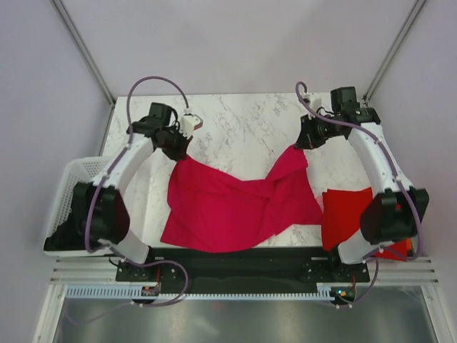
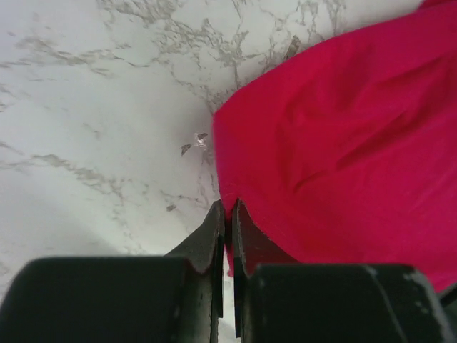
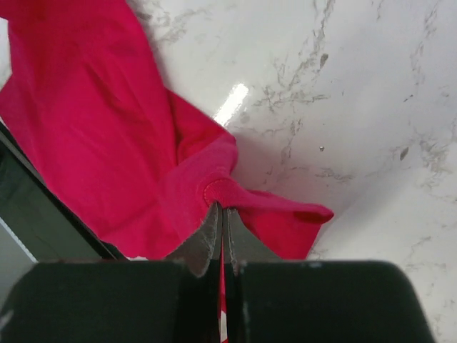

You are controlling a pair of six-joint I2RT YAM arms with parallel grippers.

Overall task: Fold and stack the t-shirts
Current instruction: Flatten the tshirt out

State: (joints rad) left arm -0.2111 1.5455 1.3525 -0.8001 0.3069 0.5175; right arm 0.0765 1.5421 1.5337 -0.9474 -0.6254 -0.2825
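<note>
Sagging crimson-pink t-shirt (image 1: pixel 228 207) mid-table, red t-shirt (image 1: pixel 344 214) just right of it

The white marble bench (image 1: pixel 243 128) carries a crimson-pink t-shirt (image 1: pixel 228 207), spread crumpled across its near half with both far corners raised off the surface. A bright red t-shirt (image 1: pixel 346 214) lies folded at the near right corner, just beside it.

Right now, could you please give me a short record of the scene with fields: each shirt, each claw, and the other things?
shirt in work: crimson-pink t-shirt, unfolded and wrinkled, spread over the marble table
left claw: shut on the shirt's far left edge
right claw: shut on the shirt's far right corner
other shirt: bright red t-shirt, at the near right, partly hidden by the right arm
basket: white basket, left of the table
</note>
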